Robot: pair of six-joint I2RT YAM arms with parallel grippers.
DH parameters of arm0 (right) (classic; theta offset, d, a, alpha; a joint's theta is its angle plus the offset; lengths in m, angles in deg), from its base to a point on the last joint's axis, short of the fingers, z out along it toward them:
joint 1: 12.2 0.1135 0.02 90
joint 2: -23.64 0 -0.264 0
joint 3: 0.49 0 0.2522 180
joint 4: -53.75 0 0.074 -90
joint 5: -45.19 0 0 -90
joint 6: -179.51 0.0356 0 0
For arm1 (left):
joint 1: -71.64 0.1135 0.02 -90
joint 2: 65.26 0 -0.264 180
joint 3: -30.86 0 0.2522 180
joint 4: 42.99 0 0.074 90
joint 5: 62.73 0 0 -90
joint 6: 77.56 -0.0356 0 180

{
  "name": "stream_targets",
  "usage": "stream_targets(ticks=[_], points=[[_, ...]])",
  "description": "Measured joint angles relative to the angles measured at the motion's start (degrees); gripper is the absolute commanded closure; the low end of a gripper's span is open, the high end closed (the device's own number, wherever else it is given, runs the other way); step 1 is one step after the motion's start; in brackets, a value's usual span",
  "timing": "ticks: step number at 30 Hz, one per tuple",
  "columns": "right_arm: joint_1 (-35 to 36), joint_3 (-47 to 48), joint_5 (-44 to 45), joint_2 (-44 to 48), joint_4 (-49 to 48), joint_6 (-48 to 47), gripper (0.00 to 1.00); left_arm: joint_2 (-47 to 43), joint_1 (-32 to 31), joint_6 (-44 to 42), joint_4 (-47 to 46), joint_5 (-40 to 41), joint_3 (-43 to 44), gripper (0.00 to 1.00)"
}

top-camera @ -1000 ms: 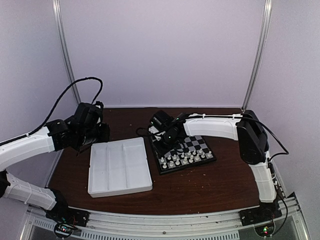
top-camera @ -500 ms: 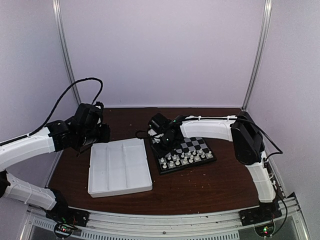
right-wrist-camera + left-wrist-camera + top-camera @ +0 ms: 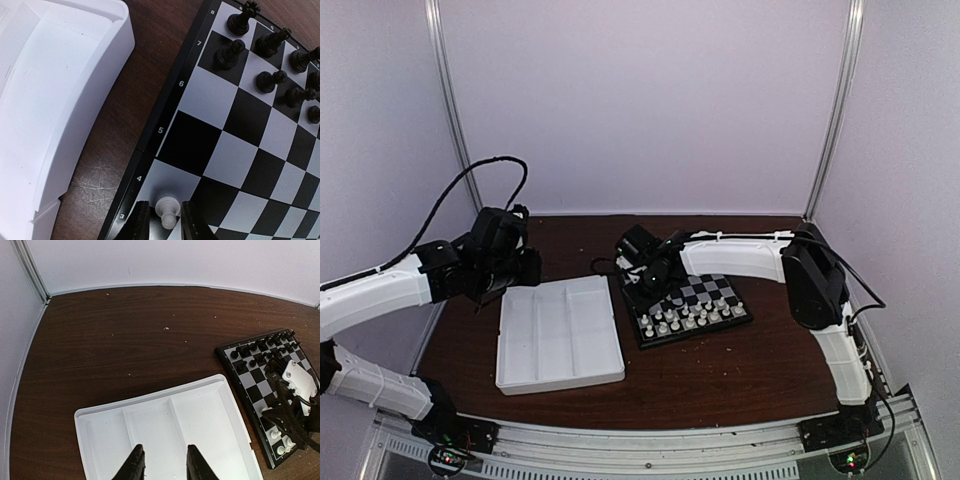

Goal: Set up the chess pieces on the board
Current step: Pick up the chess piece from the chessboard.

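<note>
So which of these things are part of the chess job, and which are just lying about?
Job: board, white and black pieces, the pawn between the fingers of the right gripper.
Lying about: tray, left gripper over the tray.

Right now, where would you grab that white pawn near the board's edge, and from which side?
Around its slim body, from straight above. The pawn looks upright and tiny, with nothing crowding it, so fingers can drop on either side, as the right gripper straddles it now.
</note>
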Motion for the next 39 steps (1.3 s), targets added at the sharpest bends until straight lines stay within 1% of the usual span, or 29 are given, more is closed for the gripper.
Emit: stream_targets(ticks=[3, 6, 10, 16, 19, 25, 31, 35, 39], points=[[0.0, 0.07, 0.26, -0.02, -0.31, 0.04, 0.8, 0.33, 0.0, 0.02, 0.0, -0.07, 0.0, 0.7], [0.0, 0.07, 0.37, -0.11, -0.48, 0.07, 0.85, 0.68, 0.0, 0.0, 0.0, -0.2, 0.0, 0.7], [0.0, 0.07, 0.39, -0.11, -0.63, 0.04, 0.88, 1.14, 0.0, 0.02, 0.0, -0.42, 0.02, 0.7], [0.0, -0.44, 0.42, -0.07, -1.84, 0.07, 0.89, 1.62, 0.0, 0.02, 0.0, -0.59, 0.02, 0.7], [0.0, -3.52, 0.42, 1.64, -4.31, 0.02, 0.89, 1.62, 0.0, 0.04, -0.02, -0.68, 0.02, 0.7], [0.0, -13.88, 0.24, 10.23, -8.0, 0.04, 0.89, 1.62, 0.0, 0.07, -0.02, -0.87, 0.02, 0.7], [0.0, -19.26, 0.81, 20.37, -10.93, -0.04, 0.9, 1.62, 0.0, 0.46, -0.02, -1.36, 0.02, 0.7], [-0.2, -22.67, 2.75, 26.64, -12.68, -0.24, 0.9, 1.62, 0.0, 0.52, -0.02, -1.51, 0.02, 0.7], [-1.95, -27.8, 4.22, 31.39, -13.38, -0.17, 0.9, 1.62, 0.0, 0.76, -0.07, -1.55, 0.02, 0.7]])
